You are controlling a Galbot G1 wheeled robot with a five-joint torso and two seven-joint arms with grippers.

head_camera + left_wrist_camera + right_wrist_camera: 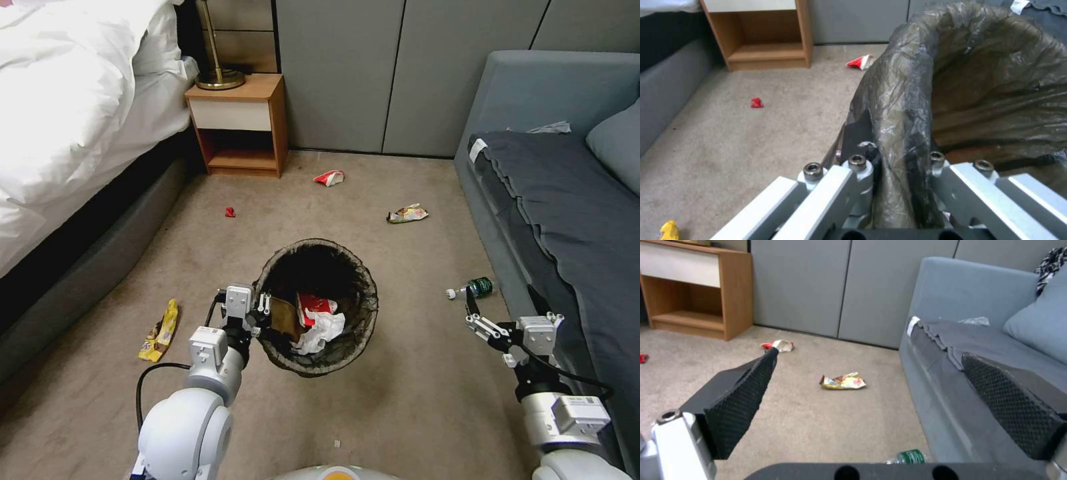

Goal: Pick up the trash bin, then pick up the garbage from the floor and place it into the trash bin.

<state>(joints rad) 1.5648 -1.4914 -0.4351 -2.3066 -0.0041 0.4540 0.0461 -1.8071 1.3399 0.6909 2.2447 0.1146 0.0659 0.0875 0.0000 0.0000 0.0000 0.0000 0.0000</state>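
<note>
My left gripper (263,313) clamps its jaws on the trash bin (363,313) rim; my right gripper (503,303) hangs wide open above the green bottle (475,288).

Glossy crinkled plastic bag (907,100) — matt carpet (413,373)

Left end effector (261,313) clamped shut; right end effector (501,308) spread open.

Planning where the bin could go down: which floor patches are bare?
Bare beige carpet lies between the bag-lined trash bin, clamped by the left gripper, and the open right gripper. Ahead it is littered: red-white wrapper, yellow crumpled wrapper, green bottle.
</note>
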